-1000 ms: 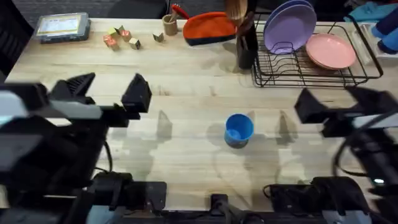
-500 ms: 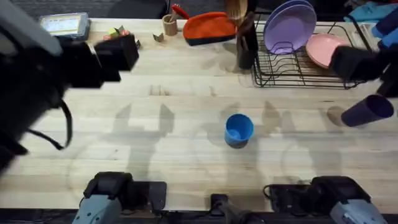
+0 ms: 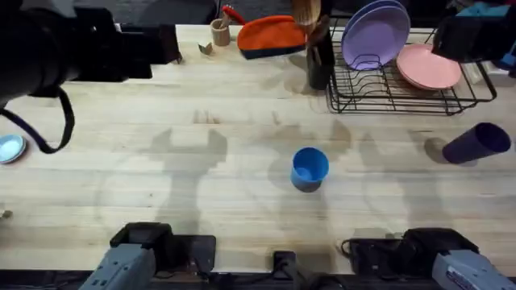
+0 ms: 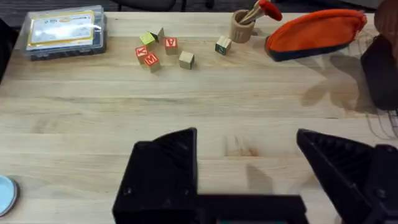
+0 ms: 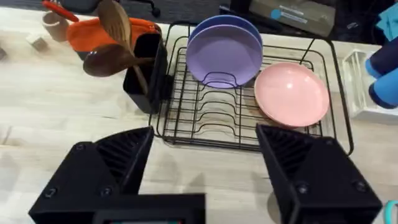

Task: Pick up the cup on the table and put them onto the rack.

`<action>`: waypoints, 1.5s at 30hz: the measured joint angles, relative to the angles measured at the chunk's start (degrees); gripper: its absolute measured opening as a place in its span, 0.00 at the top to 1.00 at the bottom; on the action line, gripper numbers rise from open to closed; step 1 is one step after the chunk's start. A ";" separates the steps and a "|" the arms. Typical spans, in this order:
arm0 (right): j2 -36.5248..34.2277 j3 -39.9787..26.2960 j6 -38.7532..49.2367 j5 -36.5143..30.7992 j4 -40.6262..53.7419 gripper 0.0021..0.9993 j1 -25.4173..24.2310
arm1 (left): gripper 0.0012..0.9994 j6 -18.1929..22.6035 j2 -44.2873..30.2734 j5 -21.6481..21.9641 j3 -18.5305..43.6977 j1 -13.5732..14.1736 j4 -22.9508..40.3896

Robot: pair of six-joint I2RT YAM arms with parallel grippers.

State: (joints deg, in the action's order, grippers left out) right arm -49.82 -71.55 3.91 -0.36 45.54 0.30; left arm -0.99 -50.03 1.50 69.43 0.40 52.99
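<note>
A bright blue cup (image 3: 310,168) stands upright, mouth up, in the middle of the light wood table (image 3: 242,193). Near the table's right edge a dark purple cup (image 3: 477,143) stands upright. The black wire rack (image 3: 403,106) sits at the back right, also in the right wrist view (image 5: 211,143). My left gripper (image 3: 157,44) hovers high over the back left, far from both cups; its fingers stand open and empty (image 4: 249,168). My right gripper (image 3: 472,36) hangs above the rack's right end, open with nothing held (image 5: 205,168).
The rack holds purple plates (image 5: 224,50) and a pink plate (image 5: 291,93). A black utensil holder (image 3: 318,68) with wooden spoons stands beside it. At the back are an orange pouch (image 4: 317,31), a small wooden cup (image 4: 241,26), letter blocks (image 4: 163,51) and a clear box (image 4: 62,30).
Both arms rose and swung toward the back, the left to the far left, the right over the rack. The purple cup came into view. The blue cup stayed put.
</note>
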 joint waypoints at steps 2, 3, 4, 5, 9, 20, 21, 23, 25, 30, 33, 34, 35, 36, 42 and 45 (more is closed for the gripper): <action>-0.02 0.00 -1.09 0.00 0.04 0.00 0.00 | 0.01 0.00 0.01 0.00 0.00 0.00 0.00; 0.00 0.00 -1.77 0.00 0.07 0.00 0.00 | 0.01 0.00 0.01 0.00 0.00 -0.02 0.00; 0.00 0.00 -2.45 0.00 0.07 0.00 0.00 | 0.01 0.00 0.01 0.00 0.00 0.00 0.00; 0.00 0.00 -3.37 0.02 0.08 0.00 0.00 | 0.01 0.00 -0.02 0.00 0.00 -0.02 0.00; 0.00 0.00 -6.52 2.08 1.97 0.00 0.00 | 0.01 0.00 -0.01 0.00 0.00 0.00 0.00; -1.34 -0.11 0.09 12.68 11.98 0.00 6.06 | 0.01 0.00 -0.01 0.00 0.00 0.00 0.00; -1.57 -0.12 0.42 12.68 12.07 0.00 6.46 | 0.01 0.00 0.01 0.00 0.00 0.00 -0.02; -2.51 -0.46 0.93 12.68 13.39 0.00 7.38 | 0.01 0.00 0.01 0.00 0.00 0.00 0.00; -3.95 -0.72 2.27 12.66 16.23 0.00 8.73 | 0.01 0.00 -0.02 0.00 0.00 0.00 0.00; -8.45 -0.72 5.31 12.68 19.63 0.00 12.15 | 0.01 0.00 0.01 0.00 0.00 0.00 0.00; -10.45 -0.72 5.76 12.75 19.61 0.00 13.61 | 0.01 0.00 -0.01 0.00 0.00 0.00 0.00; -10.92 -0.72 5.71 12.83 19.59 0.00 14.02 | 0.01 0.00 0.00 0.00 0.00 0.00 0.00; -12.01 -0.72 4.82 12.87 19.65 0.00 14.89 | 0.01 0.00 0.01 0.00 0.00 -0.01 0.03; -12.28 -0.72 4.58 12.90 19.65 0.00 15.03 | 0.01 0.00 0.01 0.00 0.00 0.00 0.17; -14.55 -0.72 3.54 12.90 20.06 0.00 15.08 | 0.01 0.00 0.01 0.00 0.00 0.00 0.92; -15.92 -0.72 3.38 12.90 21.20 0.00 15.13 | 0.01 0.00 0.01 0.00 0.00 0.00 0.92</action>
State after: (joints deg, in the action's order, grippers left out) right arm -65.75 -72.27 7.29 12.53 66.73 15.42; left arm -0.99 -50.02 1.50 69.43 0.40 53.91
